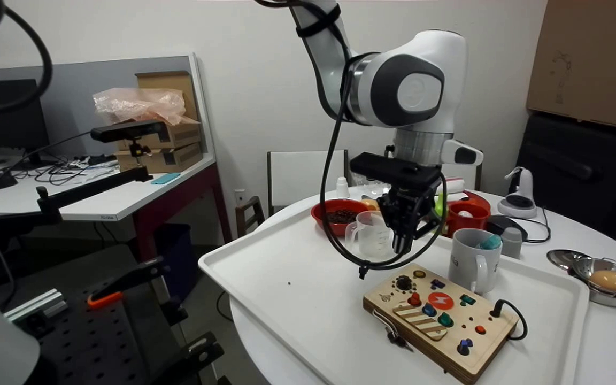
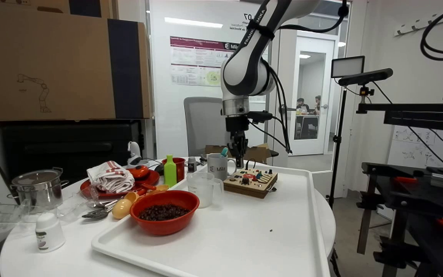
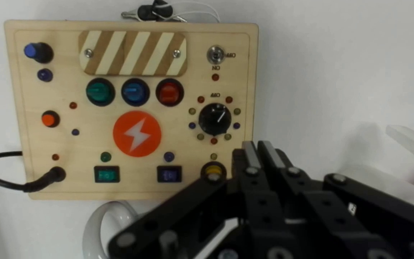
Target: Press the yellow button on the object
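The object is a wooden control box (image 1: pixel 455 310) on a white tray (image 1: pixel 297 299). It also shows in an exterior view (image 2: pixel 250 184) and the wrist view (image 3: pixel 138 164). It carries colored knobs, switches and small lights. The yellow button (image 3: pixel 213 169) sits in a black ring near the box's edge, below the black dial (image 3: pixel 215 119); a gripper linkage partly covers it in the wrist view. It also shows in an exterior view (image 1: pixel 419 274). My gripper (image 3: pixel 257 144) is shut and empty, fingertips pointing down. The fingertips (image 1: pixel 402 250) are above and apart from the box, beside the yellow button.
A Mila mug (image 1: pixel 471 262) stands close beside the box. A clear measuring cup (image 2: pixel 201 188) and a red bowl (image 2: pixel 164 227) of dark beans are on the tray. A black cable (image 3: pixel 2 155) plugs into the box. Dishes and a green bottle (image 2: pixel 170 171) stand beyond the tray.
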### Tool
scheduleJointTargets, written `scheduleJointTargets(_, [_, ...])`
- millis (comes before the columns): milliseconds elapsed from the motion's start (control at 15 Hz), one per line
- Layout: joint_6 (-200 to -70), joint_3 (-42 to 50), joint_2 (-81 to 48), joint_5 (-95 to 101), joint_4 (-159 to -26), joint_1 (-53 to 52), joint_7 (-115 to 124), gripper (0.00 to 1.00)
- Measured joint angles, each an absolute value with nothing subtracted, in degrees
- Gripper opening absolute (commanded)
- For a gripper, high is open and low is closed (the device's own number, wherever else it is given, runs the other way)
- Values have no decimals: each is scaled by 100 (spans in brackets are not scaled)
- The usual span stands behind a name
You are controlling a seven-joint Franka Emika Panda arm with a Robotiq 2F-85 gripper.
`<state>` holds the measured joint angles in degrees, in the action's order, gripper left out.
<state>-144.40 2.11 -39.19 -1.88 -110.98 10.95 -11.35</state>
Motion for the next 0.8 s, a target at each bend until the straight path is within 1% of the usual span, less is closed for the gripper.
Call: scheduleJointTargets(800, [-14561, 307, -4540, -155, -10445, 1092, -1127, 9])
